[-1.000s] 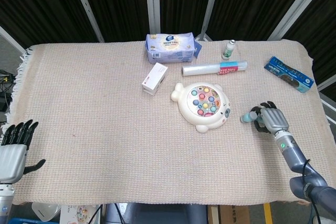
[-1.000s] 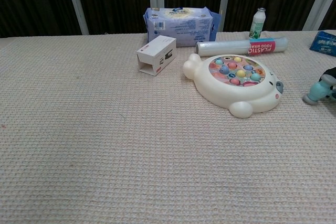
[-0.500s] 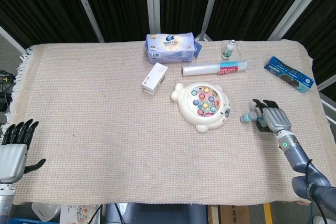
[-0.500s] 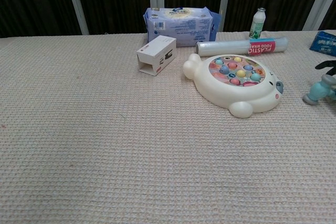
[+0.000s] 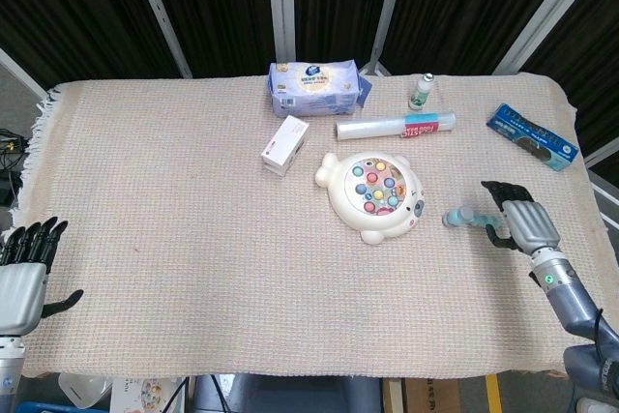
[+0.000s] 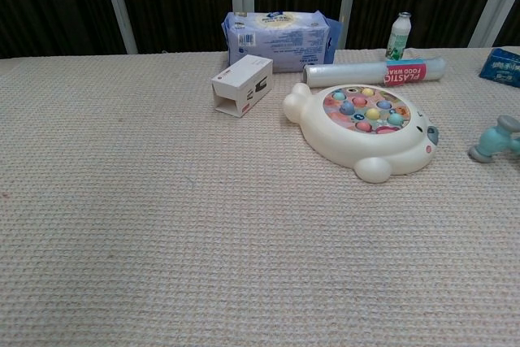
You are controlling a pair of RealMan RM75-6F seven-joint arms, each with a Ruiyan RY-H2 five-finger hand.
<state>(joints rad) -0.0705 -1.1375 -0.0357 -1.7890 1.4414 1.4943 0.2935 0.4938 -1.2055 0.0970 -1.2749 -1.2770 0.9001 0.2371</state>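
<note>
Right hand (image 5: pixel 527 222) of mine lies spread and empty just beside the small teal hammer (image 5: pixel 461 217), which rests on the desk (image 5: pixel 174 200) next to the bear-shaped toy (image 5: pixel 372 195), within easy reach.

On the table (image 6: pixel 162 225), covered by a beige woven cloth, a white bear-shaped toy (image 6: pixel 366 132) with coloured buttons lies right of centre, and a small teal toy (image 6: pixel 494 139) lies near it at the right edge, apart from it. Behind the bear toy lie a roll of plastic wrap (image 6: pixel 375 73) and a small bottle (image 6: pixel 398 36). A white box (image 6: pixel 241 84) sits to the left in front of a blue tissue pack (image 6: pixel 278 37), and a blue package (image 6: pixel 502 66) shows at the far right edge.
</note>
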